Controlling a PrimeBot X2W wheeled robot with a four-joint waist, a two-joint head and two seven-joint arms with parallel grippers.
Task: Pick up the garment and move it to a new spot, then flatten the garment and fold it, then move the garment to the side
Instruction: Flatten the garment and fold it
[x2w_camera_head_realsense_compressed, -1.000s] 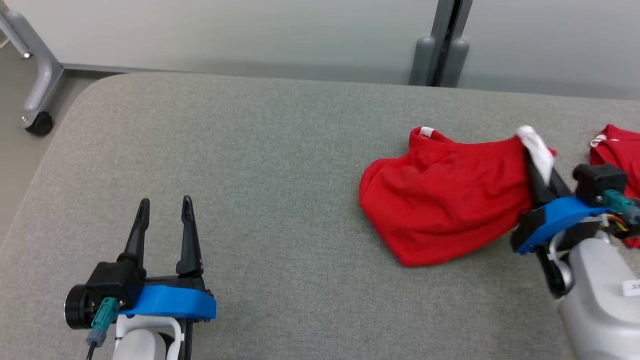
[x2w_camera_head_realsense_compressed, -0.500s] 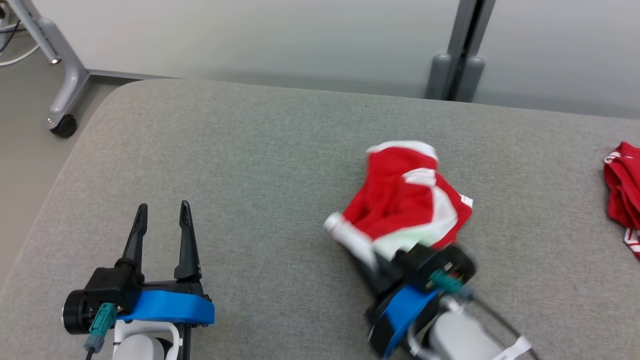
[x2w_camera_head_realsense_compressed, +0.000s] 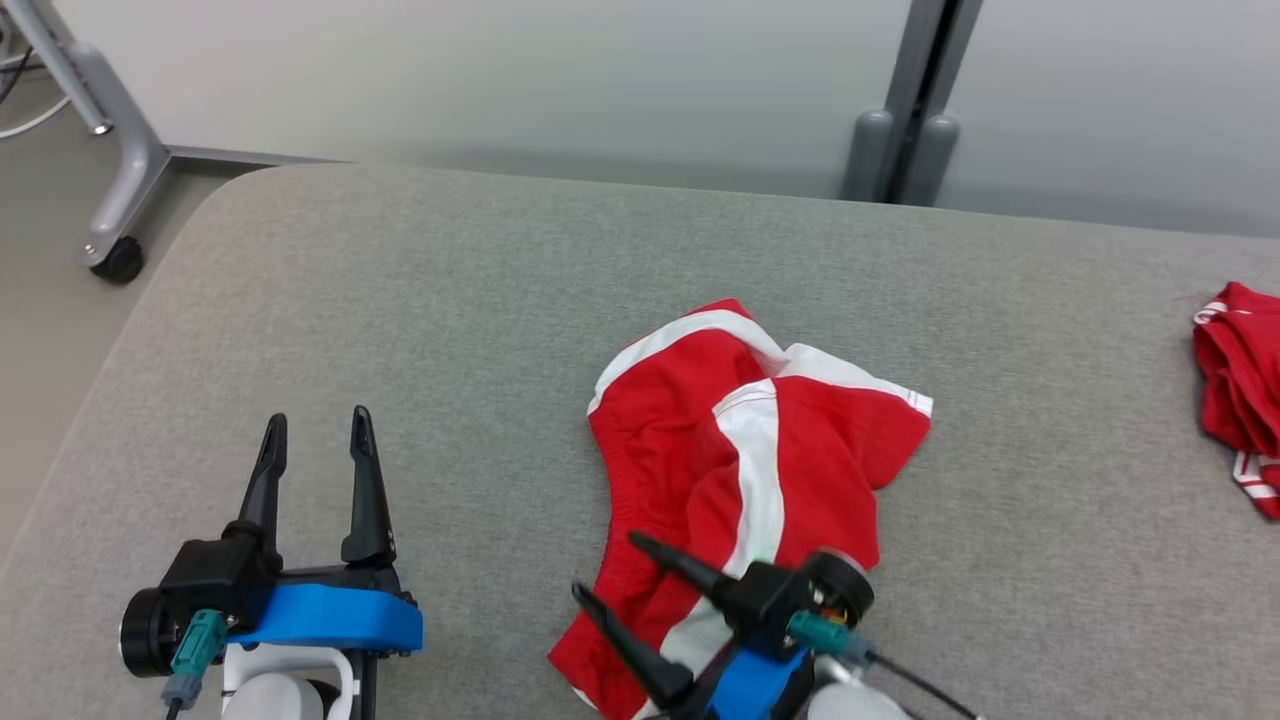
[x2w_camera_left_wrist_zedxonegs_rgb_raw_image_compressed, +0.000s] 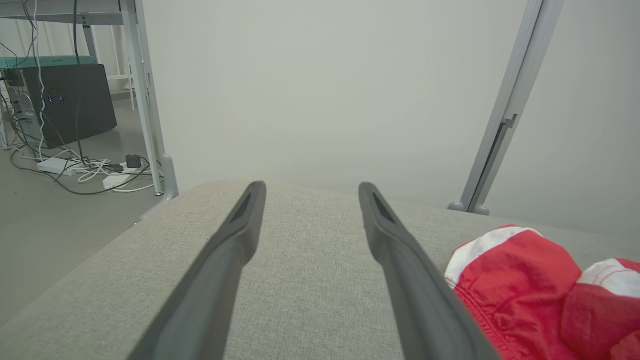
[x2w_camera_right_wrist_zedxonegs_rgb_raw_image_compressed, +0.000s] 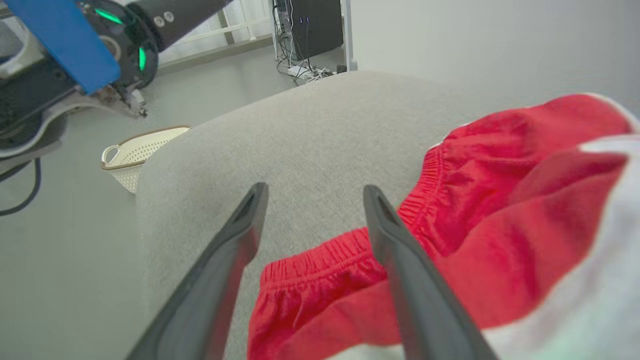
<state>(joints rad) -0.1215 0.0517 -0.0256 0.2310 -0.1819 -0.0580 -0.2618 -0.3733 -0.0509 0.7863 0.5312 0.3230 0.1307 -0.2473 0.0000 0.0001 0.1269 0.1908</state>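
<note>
Right fingers (x2w_camera_head_realsense_compressed: 690, 572) have just let go: they stand spread wide over the garment's (x2w_camera_head_realsense_compressed: 690, 450) near edge, holding nothing.

One table (x2w_camera_head_realsense_compressed: 450, 330): the garment, pinched and carried in from the right a moment ago, now lies crumpled at its middle, so the move to a new spot looks done and flattening comes next. Two red garments in all: this white-striped one and a second heap (x2w_camera_head_realsense_compressed: 1235, 370) at the table's right edge, well apart. One pale basket (x2w_camera_right_wrist_zedxonegs_rgb_raw_image_compressed: 135, 150) on the floor. Two pairs of fingers: the left fingers (x2w_camera_head_realsense_compressed: 366, 480) are also open and empty, at the near left, clear of the cloth.
</note>
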